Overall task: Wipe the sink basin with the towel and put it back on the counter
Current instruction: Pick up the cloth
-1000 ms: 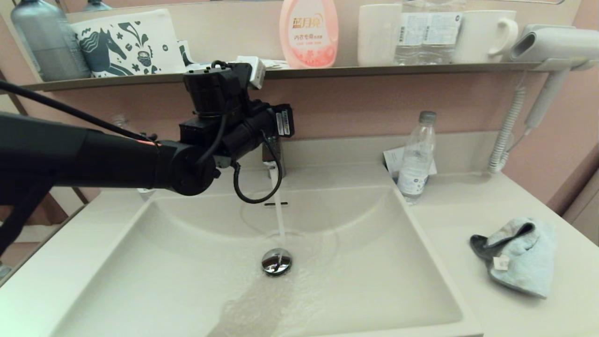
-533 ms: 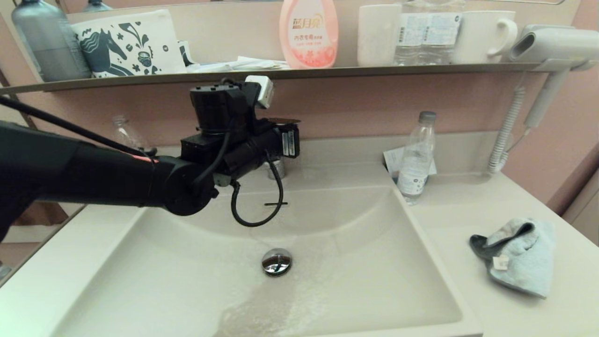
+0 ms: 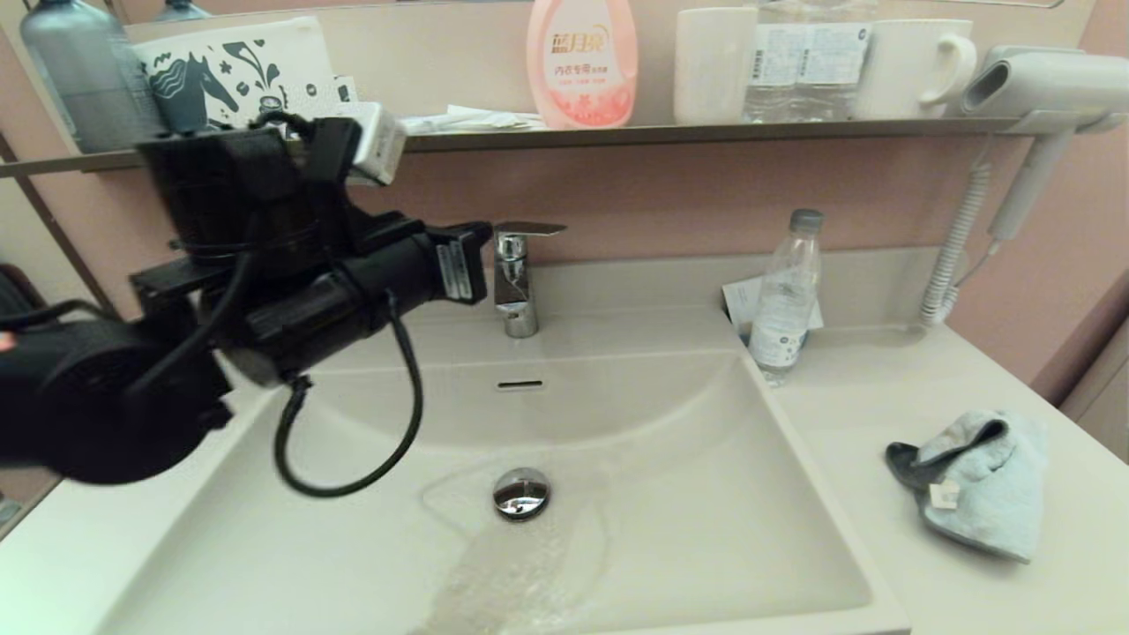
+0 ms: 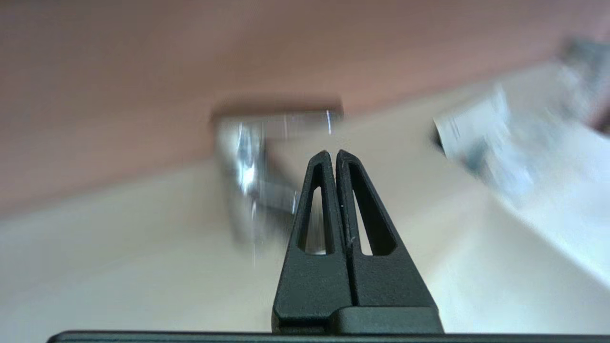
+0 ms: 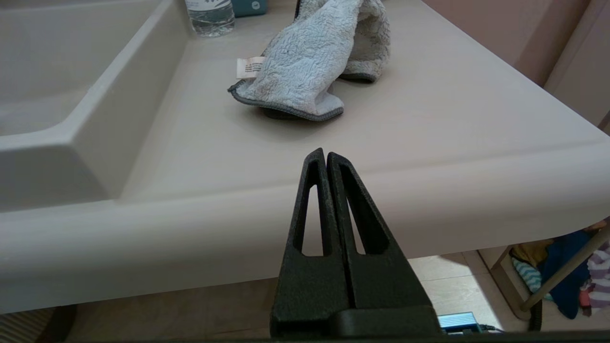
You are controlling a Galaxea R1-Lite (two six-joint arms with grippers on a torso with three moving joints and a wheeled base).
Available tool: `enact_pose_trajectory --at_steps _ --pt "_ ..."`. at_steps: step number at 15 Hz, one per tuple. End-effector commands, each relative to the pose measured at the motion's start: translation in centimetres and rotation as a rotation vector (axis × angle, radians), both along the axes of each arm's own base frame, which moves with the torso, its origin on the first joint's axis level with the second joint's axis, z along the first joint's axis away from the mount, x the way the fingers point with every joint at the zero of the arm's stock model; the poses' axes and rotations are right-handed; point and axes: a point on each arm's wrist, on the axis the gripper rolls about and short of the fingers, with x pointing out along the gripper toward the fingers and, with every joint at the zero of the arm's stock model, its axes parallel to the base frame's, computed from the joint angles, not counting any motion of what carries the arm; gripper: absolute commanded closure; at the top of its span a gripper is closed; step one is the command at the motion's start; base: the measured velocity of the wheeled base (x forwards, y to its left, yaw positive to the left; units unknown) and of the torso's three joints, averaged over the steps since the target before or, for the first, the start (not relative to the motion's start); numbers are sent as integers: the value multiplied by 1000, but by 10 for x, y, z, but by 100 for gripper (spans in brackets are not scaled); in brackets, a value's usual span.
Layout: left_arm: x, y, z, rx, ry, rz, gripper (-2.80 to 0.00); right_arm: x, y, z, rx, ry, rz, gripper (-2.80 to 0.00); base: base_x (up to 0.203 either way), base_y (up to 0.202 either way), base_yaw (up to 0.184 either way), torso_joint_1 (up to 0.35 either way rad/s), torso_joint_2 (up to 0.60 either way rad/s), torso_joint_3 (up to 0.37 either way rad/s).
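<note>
Left gripper point(image 4: 330, 153), fingers pressed together on nothing, held in the air above the left rear of the sink basin point(image 3: 706, 494), tips aimed toward the chrome faucet point(image 3: 516, 278) and apart from it. Faucet lever level, no stream at the spout; a sheet of water lying across the basin floor from the round drain plug point(image 3: 521, 491) toward the near edge.

Right gripper point(image 5: 326, 155), likewise clenched and empty, parked low off the front edge of the counter point(image 5: 429, 124), outside the head camera's frame, pointing in over the counter toward the towel point(image 5: 310, 66).

Towel point(image 3: 979, 481) bunched on the counter to the right of the basin, light-blue pile up, dark grey edge and white tag showing, untouched and well apart from both grippers. Clear water bottle point(image 3: 785, 295) standing at the basin's right rear corner, beyond the towel.

Judged from this: rinse water in, wiping not yet begun, the left arm's withdrawal from the shut-off faucet the step in hand. Next move likely for the right arm, nearest the cloth: fingers to part, reach over the counter edge, descend on the raised fold, close on enough fabric to lift the whole cloth, then carry it left over the rim into the wet basin, keeping clear of the bottle.
</note>
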Motion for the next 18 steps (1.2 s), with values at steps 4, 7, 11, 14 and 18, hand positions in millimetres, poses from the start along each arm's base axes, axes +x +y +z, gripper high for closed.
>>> enact_pose_trajectory --at_steps 4,7,11,14,18 --pt "-124 71 -10 -45 -71 25 0 0 0 0 0 0 -1 0 0 0 0 0 0 0" --pt "-168 112 -35 -67 -115 171 0 0 0 0 0 0 0 0 0 0 0 0 0 0" --pt "-223 140 -72 -115 -215 373 0 0 0 0 0 0 0 0 0 0 0 0 0 0" --pt "-239 144 -102 -118 -218 463 0 0 0 0 0 0 -1 0 0 0 0 0 0 0" --pt "-259 143 -130 -119 -223 434 0 0 0 0 0 0 0 0 0 0 0 0 0 0"
